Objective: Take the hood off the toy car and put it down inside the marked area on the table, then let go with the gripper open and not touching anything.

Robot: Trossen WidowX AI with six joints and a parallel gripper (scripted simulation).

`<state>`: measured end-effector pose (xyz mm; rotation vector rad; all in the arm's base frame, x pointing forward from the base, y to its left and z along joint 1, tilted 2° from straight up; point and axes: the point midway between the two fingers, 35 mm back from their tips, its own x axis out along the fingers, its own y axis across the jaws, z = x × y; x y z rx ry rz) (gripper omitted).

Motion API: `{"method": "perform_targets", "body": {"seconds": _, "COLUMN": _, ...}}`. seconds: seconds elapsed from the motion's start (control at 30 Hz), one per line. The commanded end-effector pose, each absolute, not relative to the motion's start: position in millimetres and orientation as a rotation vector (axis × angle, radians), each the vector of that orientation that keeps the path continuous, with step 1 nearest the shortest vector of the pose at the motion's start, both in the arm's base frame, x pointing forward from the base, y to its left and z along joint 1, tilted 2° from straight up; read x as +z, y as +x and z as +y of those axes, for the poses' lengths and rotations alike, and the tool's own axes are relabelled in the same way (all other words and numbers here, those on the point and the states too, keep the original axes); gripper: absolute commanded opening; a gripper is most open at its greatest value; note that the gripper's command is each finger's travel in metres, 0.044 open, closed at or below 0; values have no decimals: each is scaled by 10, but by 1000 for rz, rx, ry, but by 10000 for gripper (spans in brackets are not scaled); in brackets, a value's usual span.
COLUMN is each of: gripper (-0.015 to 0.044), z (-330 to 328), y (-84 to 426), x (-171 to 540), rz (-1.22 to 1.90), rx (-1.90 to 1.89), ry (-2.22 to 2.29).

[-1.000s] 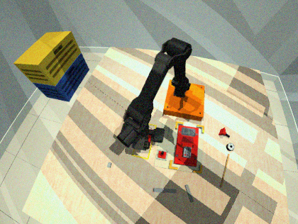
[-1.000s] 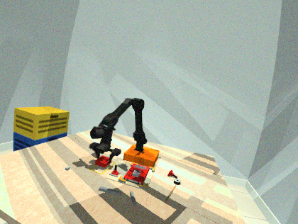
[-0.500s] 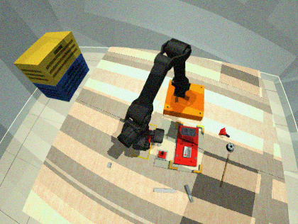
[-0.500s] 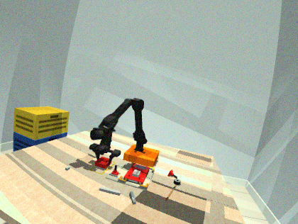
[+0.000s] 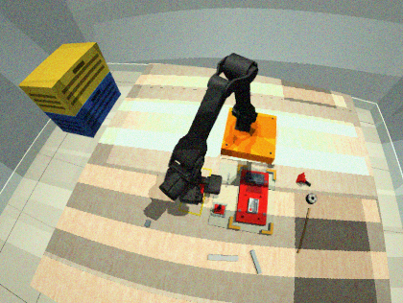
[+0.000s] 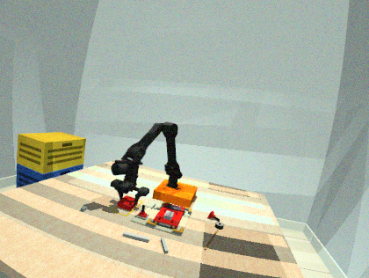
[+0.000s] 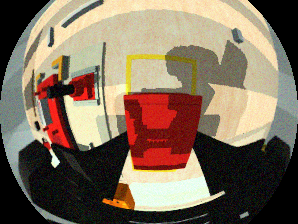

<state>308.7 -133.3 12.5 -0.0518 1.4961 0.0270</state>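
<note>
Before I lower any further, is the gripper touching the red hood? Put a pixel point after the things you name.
Touching: the exterior view shows the gripper (image 5: 203, 188) (image 6: 128, 200) (image 7: 161, 133) clamped on the hood (image 6: 126, 202) (image 7: 162, 131), fingers at both sides.

We see pale grey-blue walls (image 5: 288, 38) (image 6: 211, 66) rising behind the scene, crossed by soft lighter and darker patches, with a light tiled floor (image 5: 29, 173) (image 6: 287, 233) at the left edge and lower right of the frames. In the upper left of the top view and the left of the exterior view, we find a yellow crate (image 5: 55, 79) (image 6: 32, 151) stacked on a blue crate (image 5: 93, 112) (image 6: 28, 176), both slotted. Across our wooden table (image 5: 120, 244) (image 6: 79, 246), bands of cream light alternate with brownish shade, darkest at the lower right.
</note>
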Motion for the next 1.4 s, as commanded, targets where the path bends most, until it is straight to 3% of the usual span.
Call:
{"method": "perform_targets", "body": {"seconds": 0.0, "gripper": 0, "z": -1318, "y": 3069, "x": 80, "rz": 1502, "rx": 32, "ry": -47}}
{"method": "perform_targets", "body": {"seconds": 0.2, "gripper": 0, "z": -1318, "y": 3069, "x": 68, "rz": 1502, "rx": 32, "ry": -47}}
{"method": "perform_targets", "body": {"seconds": 0.77, "gripper": 440, "z": -1332, "y": 3086, "x": 123, "rz": 1498, "rx": 28, "ry": -51}}
{"method": "perform_targets", "body": {"seconds": 1.0, "gripper": 440, "z": -1325, "y": 3049, "x": 794, "rz": 1508, "rx": 29, "ry": -50}}
{"method": "perform_targets", "body": {"seconds": 1.37, "gripper": 440, "z": -1323, "y": 3044, "x": 824, "rz": 1508, "rx": 29, "ry": -50}}
